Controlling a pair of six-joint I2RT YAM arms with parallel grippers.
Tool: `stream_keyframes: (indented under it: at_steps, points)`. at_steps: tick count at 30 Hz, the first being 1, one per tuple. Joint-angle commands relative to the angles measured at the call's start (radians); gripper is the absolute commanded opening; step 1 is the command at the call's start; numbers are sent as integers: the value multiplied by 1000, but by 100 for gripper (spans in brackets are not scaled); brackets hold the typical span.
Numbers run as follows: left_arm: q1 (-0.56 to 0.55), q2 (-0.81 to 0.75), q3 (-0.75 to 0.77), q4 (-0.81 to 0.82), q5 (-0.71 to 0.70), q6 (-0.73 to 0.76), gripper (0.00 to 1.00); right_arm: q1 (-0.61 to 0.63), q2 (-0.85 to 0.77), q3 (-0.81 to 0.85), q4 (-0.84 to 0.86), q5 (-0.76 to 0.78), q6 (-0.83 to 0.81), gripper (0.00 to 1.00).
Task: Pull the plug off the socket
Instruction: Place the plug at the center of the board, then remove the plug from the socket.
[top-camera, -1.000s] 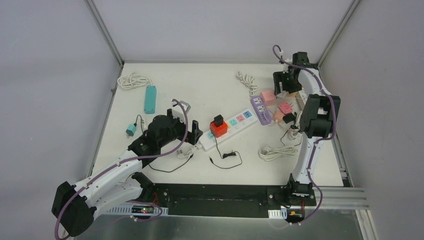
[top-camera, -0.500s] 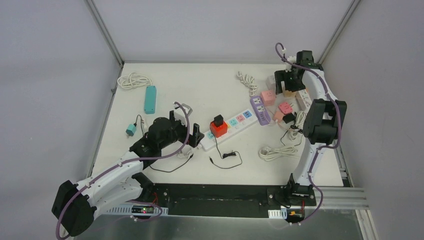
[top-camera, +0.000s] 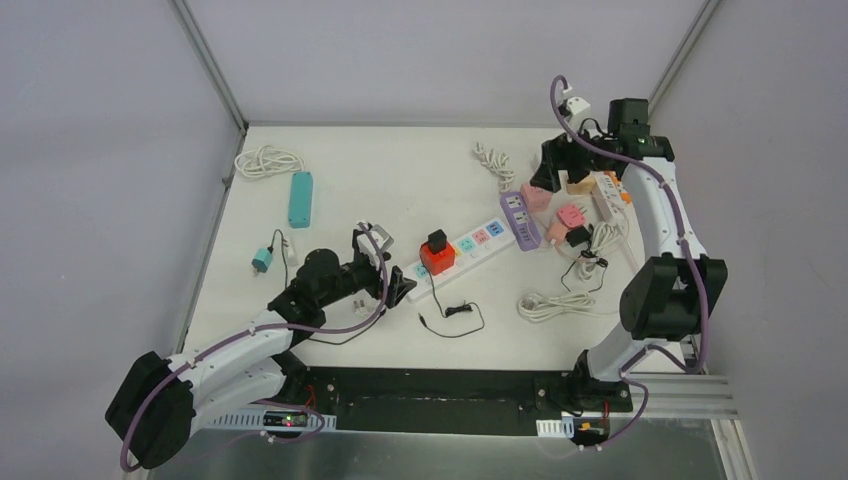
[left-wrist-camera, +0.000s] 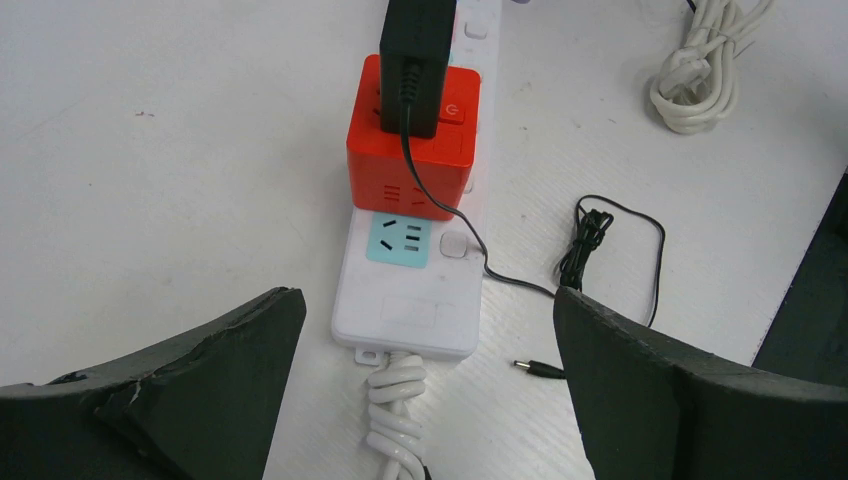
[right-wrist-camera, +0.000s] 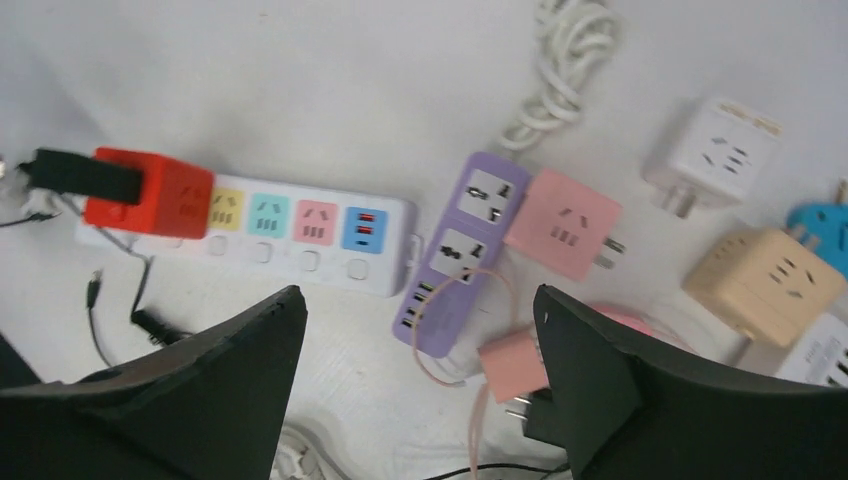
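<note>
Because the desk (top-camera: 420, 170) carries several strips and adapters, the one that matters is the white power strip (left-wrist-camera: 410, 300). Its long axis runs straight away from the left fingers (left-wrist-camera: 220, 360), which are spread wide with nothing held and straddle its near, corded end without touching it. Farther along the strip sits the red cube socket (left-wrist-camera: 412, 150), and on top of that the black plug (left-wrist-camera: 418, 60), centred ahead of the gap between the fingers (so a straight advance looks enough, I judge). The left arm is much the nearer. The right fingers (right-wrist-camera: 200, 380), also wide apart and empty, hang over the coloured adapters (right-wrist-camera: 565, 220) at the far right, well apart from the plug. The plug's prongs are hidden inside the cube, and its top is cut off at the edge of the left wrist view. Its thin black cord (left-wrist-camera: 600, 240) trails off to the right.
</note>
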Motion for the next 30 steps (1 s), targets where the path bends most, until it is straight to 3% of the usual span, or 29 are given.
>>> stream_keyframes:
  at_steps: [1,10,17,30]
  points:
    - [5,15,-14,144,50,18,99,85,-136,-57,-25,-187,-163,88]
    - [5,76,-33,222,60,7,99,231,-173,-88,-231,-321,-439,93]
    - [5,103,-78,351,131,17,99,353,-159,-94,-572,-358,-952,95]
    - [6,131,-70,318,95,36,99,412,-89,-48,-582,-290,-1005,96]
